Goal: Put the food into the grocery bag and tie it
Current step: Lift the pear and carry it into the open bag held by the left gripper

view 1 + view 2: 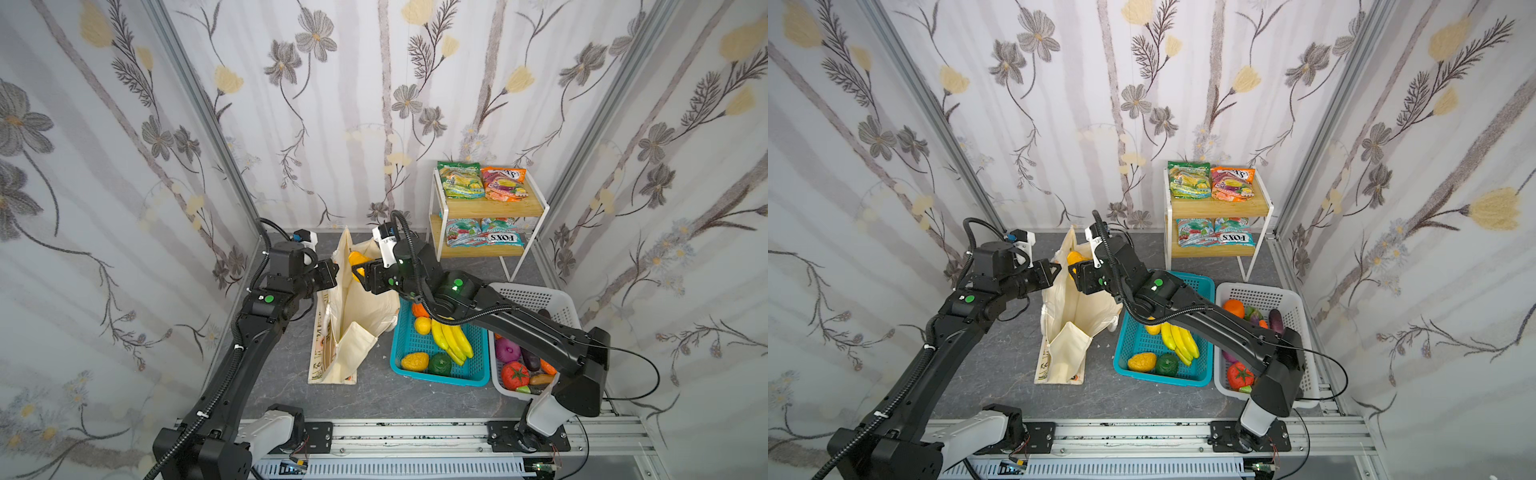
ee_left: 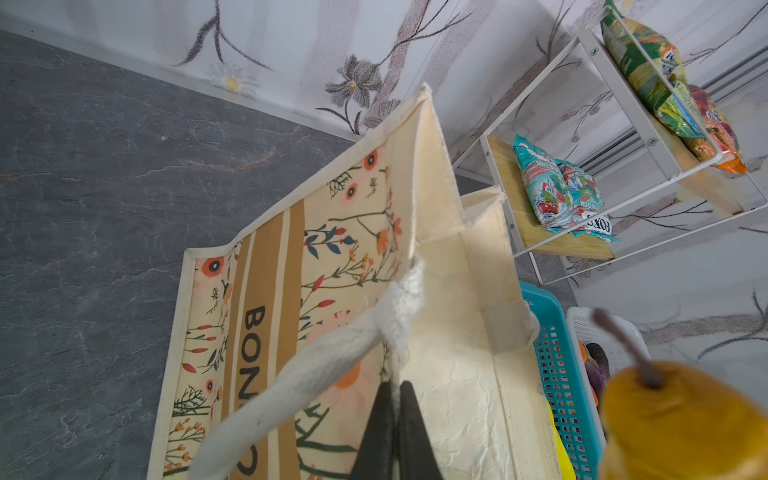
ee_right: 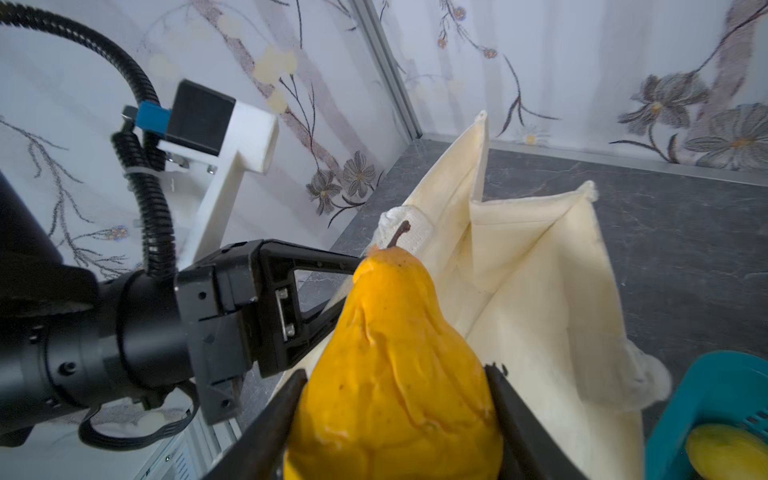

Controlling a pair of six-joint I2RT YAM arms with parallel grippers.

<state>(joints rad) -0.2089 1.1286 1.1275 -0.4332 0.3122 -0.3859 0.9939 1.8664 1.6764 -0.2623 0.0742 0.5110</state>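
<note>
1. My right end effector (image 3: 395, 399) is clamped on a yellow pear (image 3: 390, 324) at the grocery bag (image 1: 365, 307) mouth, ready to drop it in.
2. My left end effector (image 2: 397, 399) pinches the bag rim by the rope handle (image 2: 316, 365); I judge this props the mouth open.
3. Other produce sits in the teal basket (image 1: 440, 377) and white basket (image 1: 536, 293); snack packets (image 1: 461, 183) are on the shelf (image 1: 494, 208).
4. Grey marbled tabletop (image 1: 395, 399), floral walls (image 1: 353, 104).

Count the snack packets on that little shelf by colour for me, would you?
green packet: 1
orange packet: 1
teal-and-red packets: 2
Total: 4 showing; any stacked beneath these would be hidden.
</note>
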